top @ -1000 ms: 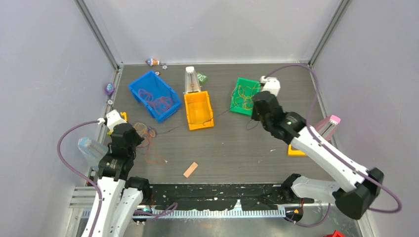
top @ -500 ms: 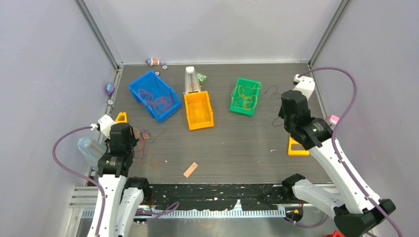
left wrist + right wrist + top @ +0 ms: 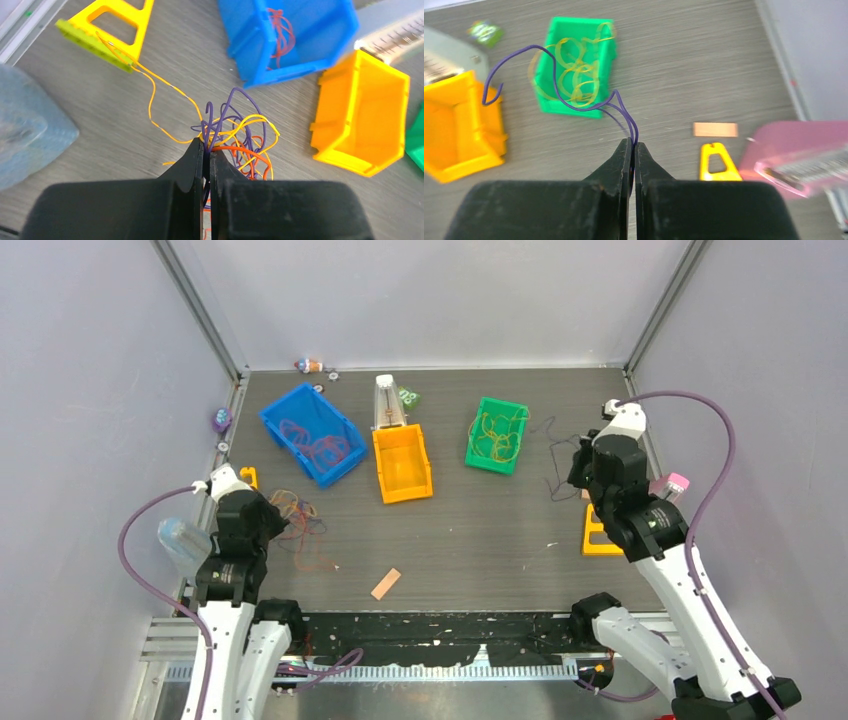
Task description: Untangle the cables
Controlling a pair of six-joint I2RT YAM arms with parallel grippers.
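At the lower left of the top view the left gripper (image 3: pixel 206 146) sits at the near edge of a small tangle of thin orange, yellow and purple wires (image 3: pixel 235 136) held up above the grey table (image 3: pixel 470 540). Its fingers are pressed together on a purple strand of that tangle. One yellow strand runs from the tangle up to a yellow triangular plastic bracket (image 3: pixel 107 25) in the upper left of the left wrist view.

Right of that, across the upper middle of the top view, three plastic bins stand in a row. The blue bin (image 3: pixel 283 405) holds reddish wire loops, the orange bin (image 3: pixel 402 462) is next, and the green bin (image 3: pixel 480 410) holds yellow loops. A small tan strip (image 3: pixel 386 584) lies at lower centre.

At the right of the top view the right gripper (image 3: pixel 634 146) is clamped on a long purple wire (image 3: pixel 555 85). In the right wrist view the wire arcs up and left across the green bin and ends in a hook near the orange one. A second yellow bracket (image 3: pixel 598 538) lies just beside that arm.
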